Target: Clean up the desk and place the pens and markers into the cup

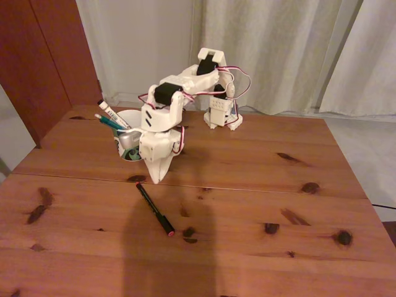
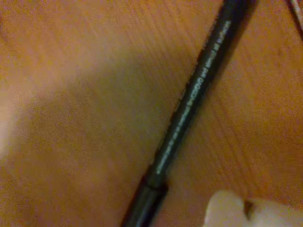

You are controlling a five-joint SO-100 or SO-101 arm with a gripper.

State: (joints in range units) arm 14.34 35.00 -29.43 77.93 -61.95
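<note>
Lying just beyond the gripper (image 1: 154, 178), the black pen (image 1: 154, 209).

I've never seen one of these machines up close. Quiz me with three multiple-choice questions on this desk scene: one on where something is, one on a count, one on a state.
1. Where is the black pen in the fixed view?
A. Flat on the desk, in front of the arm
B. Inside the cup
C. On the floor

2. How many pens or markers stand in the cup?
A. None
B. Two
C. Five

3. What is the arm's gripper doing?
A. Lifting the black pen in the air
B. Pointing down at the desk near the pen's upper end
C. Resting folded by the curtain

Answers:
1 A, the pen lies on the wood.
2 B, a white marker and a teal pen stick out.
3 B, its fingers come down by the pen, which still lies flat.
</note>
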